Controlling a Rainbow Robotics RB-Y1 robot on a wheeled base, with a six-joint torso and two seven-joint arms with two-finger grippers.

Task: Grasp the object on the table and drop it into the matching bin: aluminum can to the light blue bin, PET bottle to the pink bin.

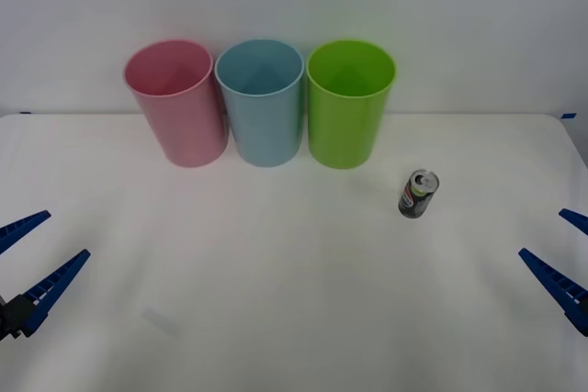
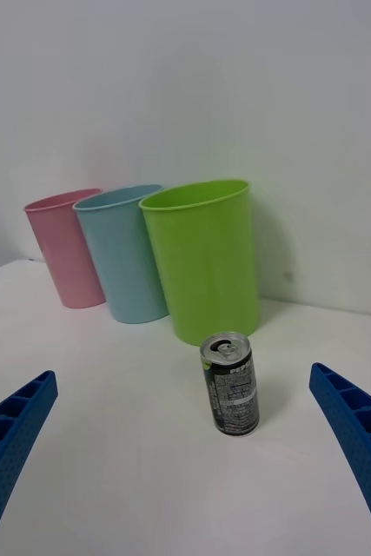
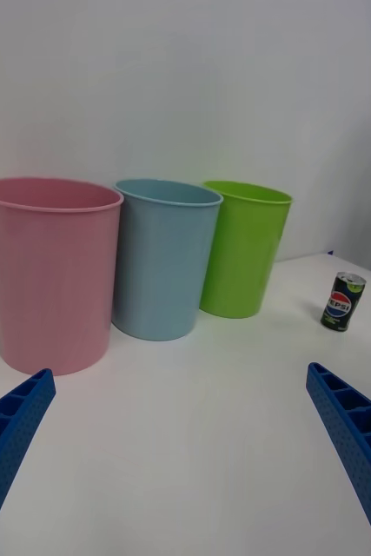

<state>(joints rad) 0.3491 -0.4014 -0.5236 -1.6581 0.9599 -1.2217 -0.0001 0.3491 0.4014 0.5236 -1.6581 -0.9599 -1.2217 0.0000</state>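
dark can [image 1: 419,194] upright on white table [image 1: 276,300]

The front camera looks down from above the table [image 1: 276,319], while both wrist cameras sit low, sharing the three bins and can [image 2: 230,382]

Each end effector [image 1: 26,273] carries 2 long blue fingers [image 2: 11,434], ribbed and tapering, on a black base.

The can [image 1: 418,194] stands on the table [image 1: 276,319], right of three bins.
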